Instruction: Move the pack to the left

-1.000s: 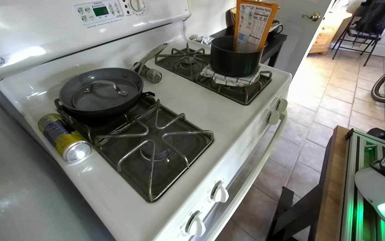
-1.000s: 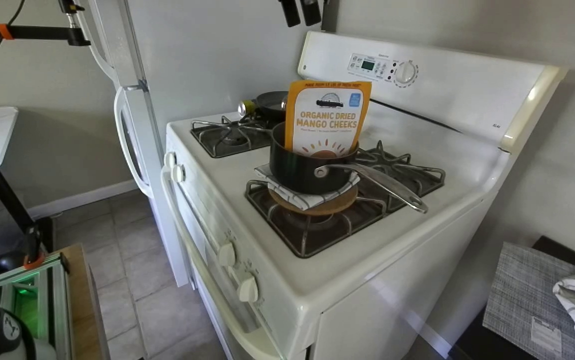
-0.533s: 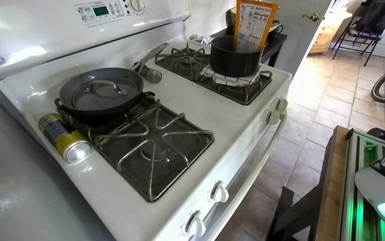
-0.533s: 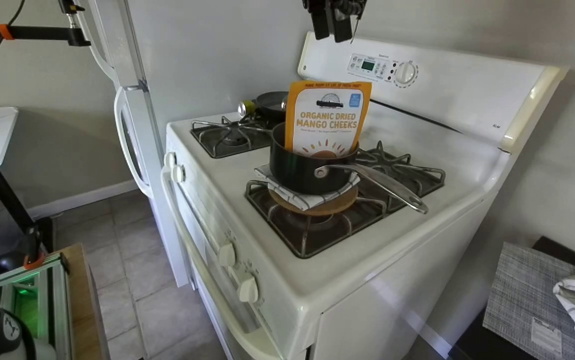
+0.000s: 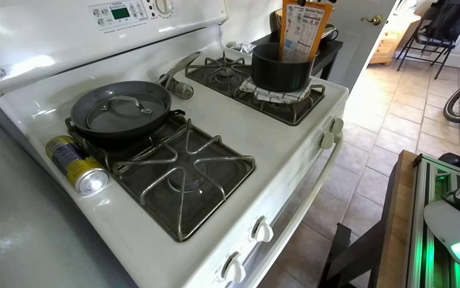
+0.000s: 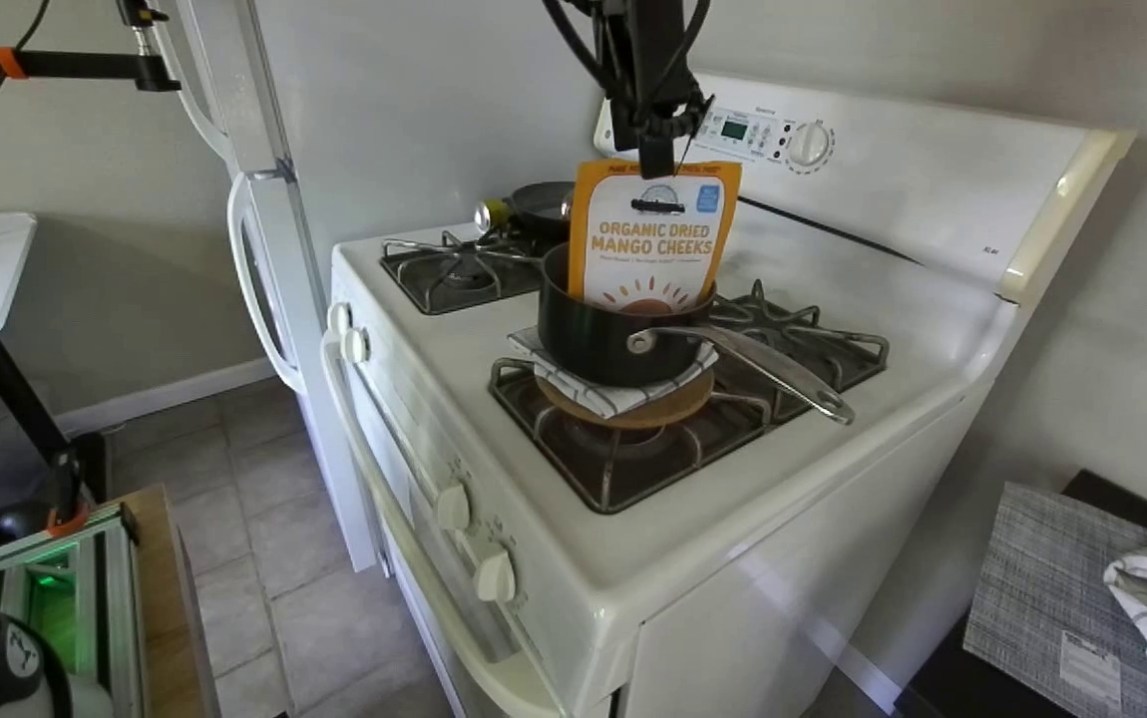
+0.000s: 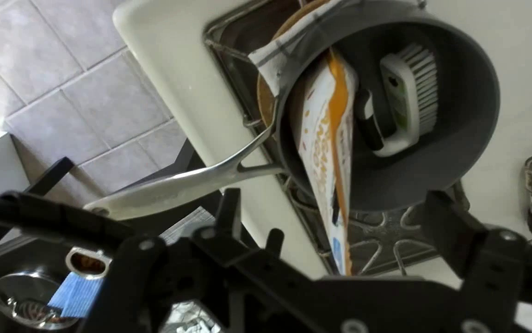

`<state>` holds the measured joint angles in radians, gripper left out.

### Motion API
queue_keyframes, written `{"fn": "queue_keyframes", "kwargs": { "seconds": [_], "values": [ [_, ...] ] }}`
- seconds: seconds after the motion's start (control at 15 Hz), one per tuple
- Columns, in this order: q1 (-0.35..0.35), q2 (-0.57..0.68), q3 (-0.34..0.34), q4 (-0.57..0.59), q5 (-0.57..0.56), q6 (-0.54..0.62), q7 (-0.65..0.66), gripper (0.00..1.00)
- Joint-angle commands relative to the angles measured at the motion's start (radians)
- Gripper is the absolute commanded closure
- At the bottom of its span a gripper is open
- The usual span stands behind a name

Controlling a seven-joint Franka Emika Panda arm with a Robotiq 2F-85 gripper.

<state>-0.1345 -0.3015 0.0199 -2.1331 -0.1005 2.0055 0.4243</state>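
Observation:
The pack, an orange and white pouch, stands upright and slightly tilted in the dark pot in both exterior views. The pot has a steel handle and sits on a checked cloth over a round wooden trivet on a front burner. In the wrist view I see the pack nearly edge-on from above. My open gripper has one finger on each side of its top, with gaps visible. In an exterior view the gripper overlaps the pack's top edge; fingertips barely show at the top of another.
A brush lies in the pot beside the pack. The pot's handle sticks out over the stove's side. A frying pan with a lid, a yellow can and a grinder are on the stove. A backguard rises behind.
My gripper has come down from the top of the view to the pack's top edge. The pack and the pot have not moved.

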Motion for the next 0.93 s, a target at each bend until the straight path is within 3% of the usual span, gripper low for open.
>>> {"fn": "queue_keyframes", "kwargs": {
  "seconds": [0.0,0.13,0.2,0.27,0.33,0.4,0.47,0.53,0.87],
  "values": [
    [0.024,-0.026,-0.007,-0.088,0.061,0.062,0.015,0.02],
    [0.023,-0.015,-0.007,-0.099,0.072,0.096,0.026,0.13],
    [0.021,-0.009,-0.007,-0.102,0.074,0.117,0.032,0.13],
    [0.018,-0.004,-0.007,-0.102,0.072,0.138,0.039,0.21],
    [0.017,0.0,-0.006,-0.101,0.071,0.159,0.044,0.18],
    [0.016,0.006,-0.006,-0.097,0.07,0.173,0.052,0.24],
    [0.016,0.009,-0.005,-0.097,0.07,0.185,0.054,0.43],
    [0.018,0.01,-0.004,-0.1,0.07,0.192,0.051,0.44],
    [0.022,0.018,0.004,-0.106,0.06,0.197,0.05,0.88]
  ]
}}
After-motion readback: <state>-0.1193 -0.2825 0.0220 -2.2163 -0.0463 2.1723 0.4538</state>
